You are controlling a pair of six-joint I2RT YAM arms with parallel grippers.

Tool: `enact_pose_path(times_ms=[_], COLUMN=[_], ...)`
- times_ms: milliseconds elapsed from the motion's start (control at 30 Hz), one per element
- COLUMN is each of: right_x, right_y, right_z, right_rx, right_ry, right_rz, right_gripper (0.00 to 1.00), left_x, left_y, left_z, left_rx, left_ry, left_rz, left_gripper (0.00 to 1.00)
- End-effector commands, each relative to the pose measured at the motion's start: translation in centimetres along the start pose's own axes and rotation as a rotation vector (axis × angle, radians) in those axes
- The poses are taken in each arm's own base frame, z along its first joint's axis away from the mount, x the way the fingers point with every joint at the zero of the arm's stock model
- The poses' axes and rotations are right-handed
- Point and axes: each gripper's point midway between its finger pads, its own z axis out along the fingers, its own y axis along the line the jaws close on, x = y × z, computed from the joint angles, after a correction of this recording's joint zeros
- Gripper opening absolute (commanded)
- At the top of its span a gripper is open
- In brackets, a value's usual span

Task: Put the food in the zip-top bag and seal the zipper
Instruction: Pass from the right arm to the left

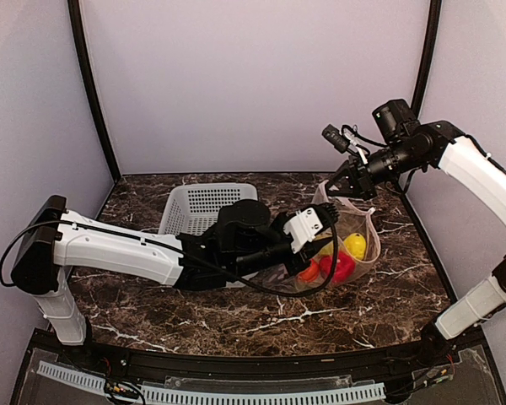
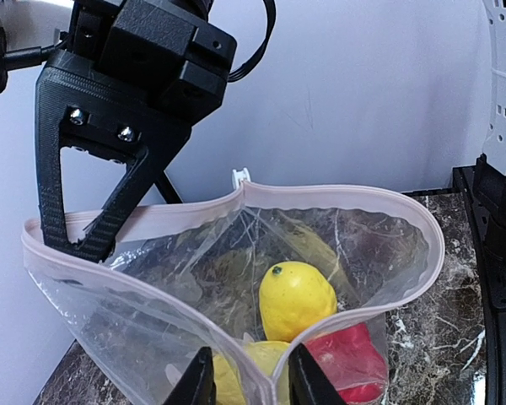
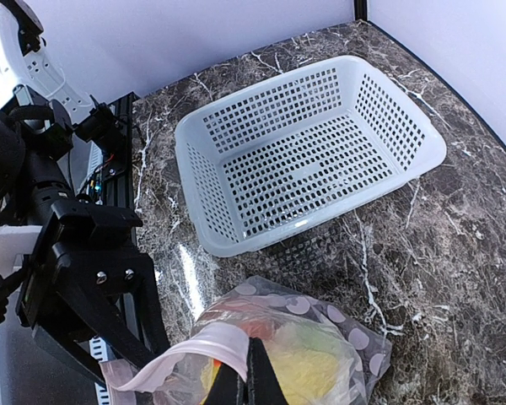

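The zip-top bag (image 1: 358, 224) sits at 3 o'clock on the table (image 1: 236, 321), food (image 2: 297, 299) inside. My left fingers (image 2: 198, 384) are still closing on the zipper; my right fingers (image 3: 261, 384) are clamped on it. Light, floppy, slick film; I'd grip the stiffer strip.

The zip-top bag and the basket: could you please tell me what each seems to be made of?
The zip-top bag looks like thin clear plastic film: see-through, wrinkled, glossy. The basket seems rigid white moulded plastic, with gridded holes.
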Motion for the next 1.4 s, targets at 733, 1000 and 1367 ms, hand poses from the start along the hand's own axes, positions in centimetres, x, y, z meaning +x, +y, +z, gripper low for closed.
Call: enact_pose_path(times_ms=[733,1000,1367], right_x=[-2.0,1.7,9.4], right_y=[-2.5,-5.5,-5.2], right_z=[-4.6,-9.7,-8.4], right_rx=[-0.069,0.002,0.01], right_ry=[-0.165,-0.256,-0.216], right_rz=[0.119,0.116,-0.044], right_gripper=[0.26,0.31,0.33], left_x=[-2.8,-2.3,-1.2], left_y=[2.6,4.1,5.5], left_z=[-2.5,-4.0,-4.5], left_rx=[-0.041,-0.039,-0.035], left_ry=[-0.003,0.018,0.057], left_rz=[-0.026,-0.052,-0.08], left_gripper=[0.01,0.01,0.01])
